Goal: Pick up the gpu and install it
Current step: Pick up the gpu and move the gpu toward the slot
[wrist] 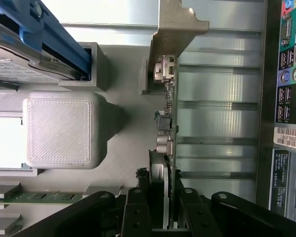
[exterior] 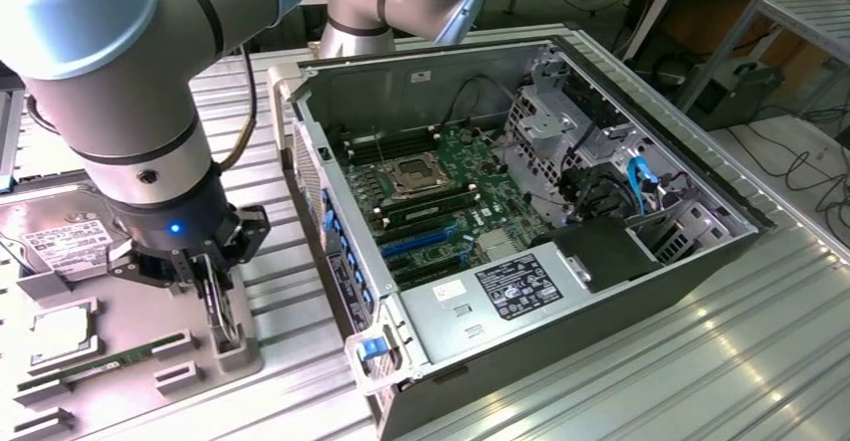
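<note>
The gpu (exterior: pixel 223 314) is a thin black card standing on edge in a grey holder (exterior: pixel 239 353) at the exterior view's left, beside the open computer case (exterior: pixel 439 83). My gripper (exterior: pixel 213 294) comes down on it from above, its two black fingers pressed against the card's faces. The wrist view looks along the card (wrist: pixel 168 128) edge-on, with its pale metal bracket (wrist: pixel 180 22) at the far end. There my gripper (wrist: pixel 163 210) is shut on the card, one finger (wrist: pixel 137 207) on each side. The motherboard (exterior: pixel 452 192) with blue slots (exterior: pixel 418 242) lies exposed inside the case.
On the grey fixture plate sit a silver hard drive (exterior: pixel 60 237), a processor chip (exterior: pixel 60 327) and a green memory stick (exterior: pixel 113 359). A grey block (wrist: pixel 64 128) stands close beside the card. The case's rear port panel (wrist: pixel 288 98) is on the card's other side.
</note>
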`<state>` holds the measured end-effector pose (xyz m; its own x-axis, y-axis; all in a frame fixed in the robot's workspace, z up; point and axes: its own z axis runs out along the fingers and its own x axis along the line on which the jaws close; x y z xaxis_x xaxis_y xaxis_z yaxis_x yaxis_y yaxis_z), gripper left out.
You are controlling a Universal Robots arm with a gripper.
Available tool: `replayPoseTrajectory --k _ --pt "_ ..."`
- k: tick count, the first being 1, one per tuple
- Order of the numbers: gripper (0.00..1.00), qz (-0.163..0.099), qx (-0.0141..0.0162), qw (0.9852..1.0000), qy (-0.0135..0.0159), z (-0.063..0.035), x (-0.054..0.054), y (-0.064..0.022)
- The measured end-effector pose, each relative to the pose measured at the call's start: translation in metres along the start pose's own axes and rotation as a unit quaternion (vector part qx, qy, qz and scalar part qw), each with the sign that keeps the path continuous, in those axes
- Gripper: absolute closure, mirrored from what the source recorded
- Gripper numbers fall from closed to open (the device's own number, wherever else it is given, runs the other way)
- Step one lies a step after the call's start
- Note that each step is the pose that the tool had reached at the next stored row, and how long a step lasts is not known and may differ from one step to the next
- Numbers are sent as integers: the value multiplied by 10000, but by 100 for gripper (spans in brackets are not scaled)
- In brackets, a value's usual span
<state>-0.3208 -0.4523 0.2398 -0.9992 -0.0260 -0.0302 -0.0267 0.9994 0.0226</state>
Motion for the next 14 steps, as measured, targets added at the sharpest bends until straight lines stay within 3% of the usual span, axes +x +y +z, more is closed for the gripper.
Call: replayPoseTrajectory --k 14 --pt "72 0 -12 10000 5 -173 -8 3"
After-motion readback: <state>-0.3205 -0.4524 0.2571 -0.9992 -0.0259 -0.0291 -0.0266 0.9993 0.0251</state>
